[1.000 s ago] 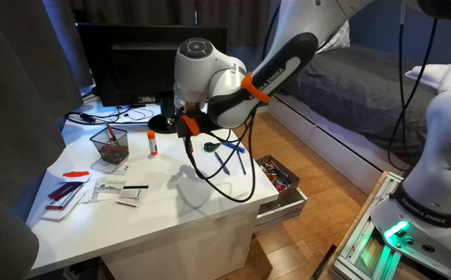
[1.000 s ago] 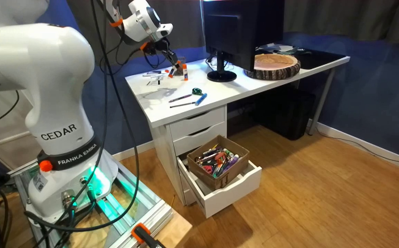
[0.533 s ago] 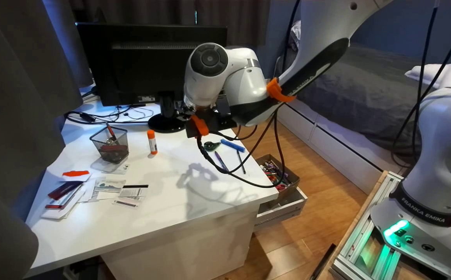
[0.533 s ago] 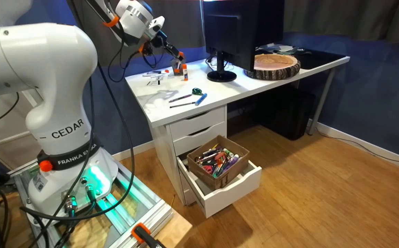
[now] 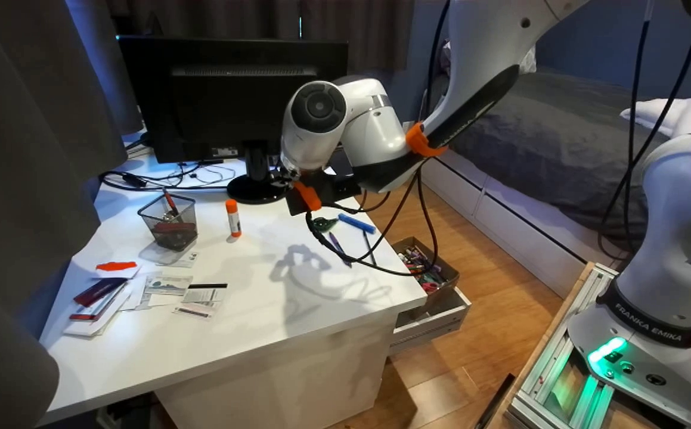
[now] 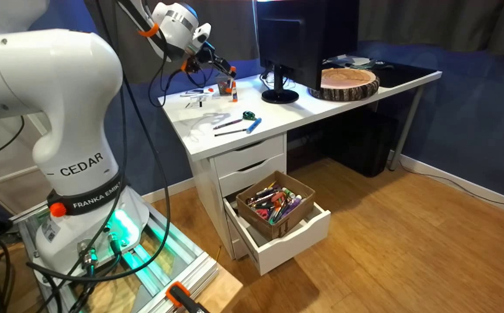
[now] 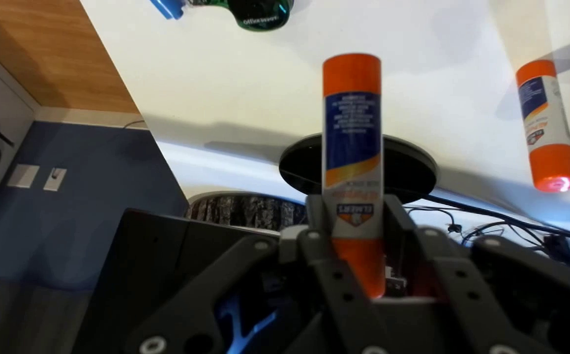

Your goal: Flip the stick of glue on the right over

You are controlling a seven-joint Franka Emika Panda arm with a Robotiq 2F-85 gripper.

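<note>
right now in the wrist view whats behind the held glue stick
Past the glue stick, white desk and, lower down, the round black monitor base show on both sides. Whatever lies straight behind is covered; the gripper hides more around the lower end.

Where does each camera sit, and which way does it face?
Wrist view: wrist-mounted, facing the white rectangular desk; black two-fingered gripper shows, gripping an orange-ended white glue stick.
In an exterior view: raised, facing across the desk toward a flat black monitor; white jointed arm, base show.
In an exterior view: beside the base, facing desk and open white drawer; arm, base, gripper show.
Both exterior views share desk, monitor, base and the unheld upright glue stick.
</note>
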